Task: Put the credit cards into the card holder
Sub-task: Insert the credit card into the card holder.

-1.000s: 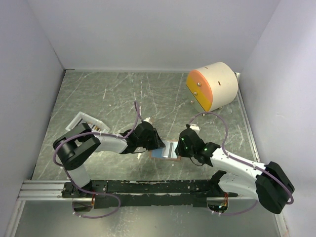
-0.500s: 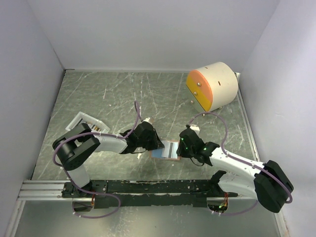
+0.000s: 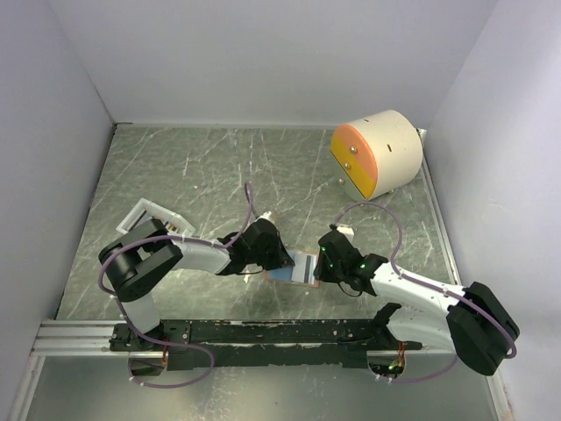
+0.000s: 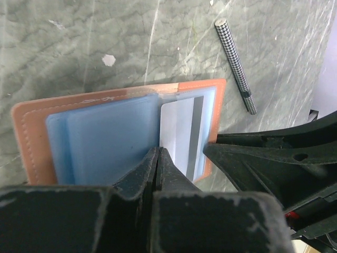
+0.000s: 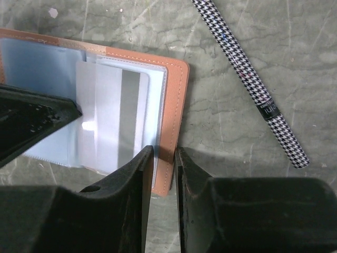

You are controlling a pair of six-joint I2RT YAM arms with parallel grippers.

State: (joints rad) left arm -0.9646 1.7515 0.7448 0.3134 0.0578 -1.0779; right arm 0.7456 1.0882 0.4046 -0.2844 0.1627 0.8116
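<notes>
Near edge of worktop (image 3: 202,167), about midway along it: card holder (image 4: 31,132) lies open and flat, orange-brown border up, stitched rim visible. Its left half shows stacked pale blue layers (image 4: 105,137); cannot tell whether these are cards or pockets. The right half carries a clear pocket with a white card (image 5: 113,116) in it, with a grey stripe running down the card. Left tool (image 4: 158,155) comes in from the left, clenched, fingertips pressed together. The tip sits right on the line where the blue layers meet the white card. Cannot tell if anything thin is pinched there. Right tool (image 5: 164,155) comes in from the right. Its fingers stand a narrow gap apart, straddling the holder's right border at the near corner. Cannot tell whether they clamp it or only rest at it. The two tools are close, nearly tip to tip over the holder. Just beyond the holder's right side a black-and-white checked pen (image 5: 247,79) lies aslant on the worktop, apart from the holder. Toward the left edge, a white tray (image 3: 156,217). Far right corner: a big cream cylinder (image 3: 379,151) on its side, orange face turned toward the middle.
</notes>
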